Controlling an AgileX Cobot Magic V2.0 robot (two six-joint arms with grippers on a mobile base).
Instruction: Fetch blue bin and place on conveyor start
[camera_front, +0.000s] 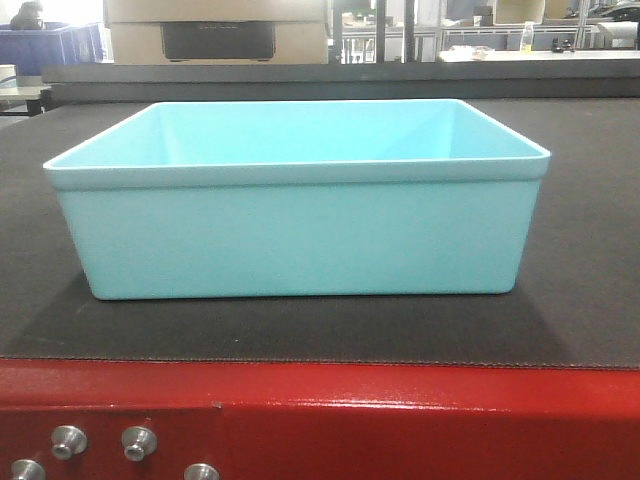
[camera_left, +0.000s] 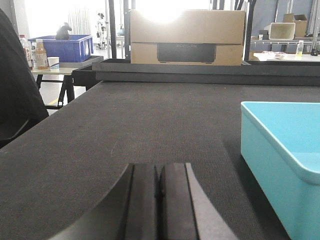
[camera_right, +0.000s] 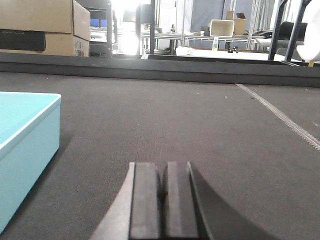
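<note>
The blue bin (camera_front: 300, 215), a light turquoise tub, stands upright and empty on the dark belt of the conveyor start (camera_front: 590, 260), just behind the red frame (camera_front: 400, 420). In the left wrist view the bin (camera_left: 280, 150) is to the right of my left gripper (camera_left: 160, 172), which is shut and empty above the belt. In the right wrist view the bin (camera_right: 25, 145) is to the left of my right gripper (camera_right: 164, 172), also shut and empty. Neither gripper touches the bin, and neither shows in the front view.
Silver bolts (camera_front: 138, 441) sit on the red frame. A cardboard box (camera_left: 187, 37) stands beyond the belt's far rail (camera_left: 200, 75). A dark blue crate (camera_left: 65, 48) and bottles rest on a side table at left. A seam strip (camera_right: 285, 120) runs along the belt at right.
</note>
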